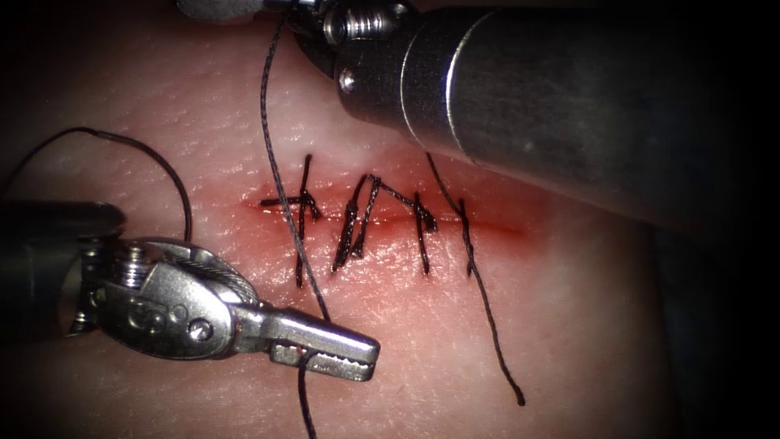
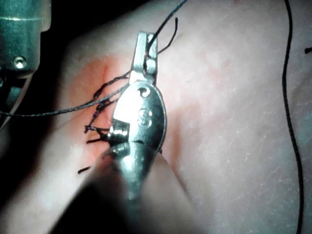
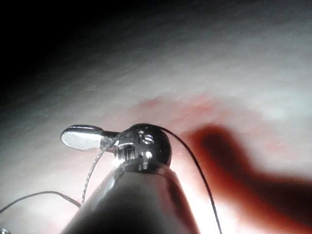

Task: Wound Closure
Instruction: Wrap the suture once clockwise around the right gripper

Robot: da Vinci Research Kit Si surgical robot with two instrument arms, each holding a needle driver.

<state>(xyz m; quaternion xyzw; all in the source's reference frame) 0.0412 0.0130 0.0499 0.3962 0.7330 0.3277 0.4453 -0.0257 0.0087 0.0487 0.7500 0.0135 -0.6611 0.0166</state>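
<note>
The cut (image 1: 390, 218) in the tissue (image 1: 569, 325) runs left to right and is crossed by several dark stitches (image 1: 357, 223). My left tool (image 1: 345, 355) lies below the cut's left end, its jaws shut on the thread (image 1: 280, 187). From there the thread climbs across the leftmost stitch to my right tool (image 1: 223, 6) at the top edge, and a short length hangs below the left jaws. In the left wrist view the left tool (image 2: 146, 46) pinches the thread (image 2: 168, 19) at its tip. In the right wrist view thread (image 3: 195, 165) drapes over the right tool (image 3: 80, 138).
The right arm's thick shaft (image 1: 552, 106) crosses the upper right above the cut. A loose thread tail (image 1: 491, 325) trails from the rightmost stitch to the lower right. Another thread loop (image 1: 154, 154) arcs above the left tool's wrist. Red fluid (image 1: 487, 229) lines the cut.
</note>
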